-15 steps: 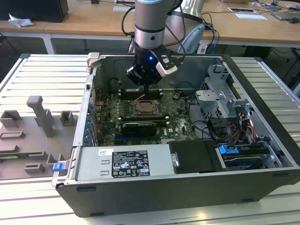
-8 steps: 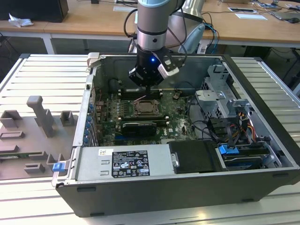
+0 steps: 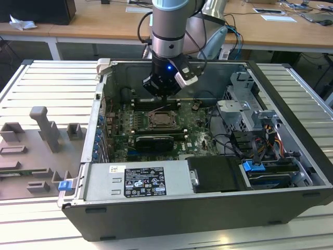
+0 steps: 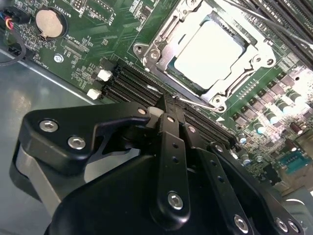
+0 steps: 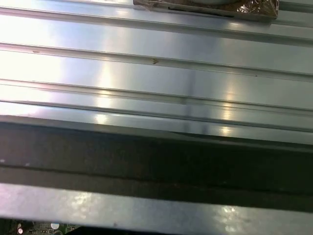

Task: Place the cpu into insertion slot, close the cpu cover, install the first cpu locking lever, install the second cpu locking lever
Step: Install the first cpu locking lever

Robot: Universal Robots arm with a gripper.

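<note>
The cpu [image 4: 208,51] shows its pale metal top lying flat in the insertion slot [image 3: 163,121] on the green board. The silver cpu cover [image 4: 165,41] lies closed around it, framing the chip in its window. A thin wire locking lever [image 4: 198,102] runs along the socket's near edge. My gripper [image 4: 168,104] has its black fingers pressed together at the end of that lever, beside the socket's corner. In the exterior view the gripper [image 3: 163,98] hangs just above the socket's far edge, inside the open computer case.
Black memory slots [image 4: 132,83] lie between the gripper and the socket, and a coin battery [image 4: 50,22] sits further off. The case wall [image 3: 104,94], drive cage [image 3: 244,107], cables [image 3: 260,143] and power supply [image 3: 138,179] ring the board. Grey fixtures [image 3: 44,130] stand on the exterior view's left.
</note>
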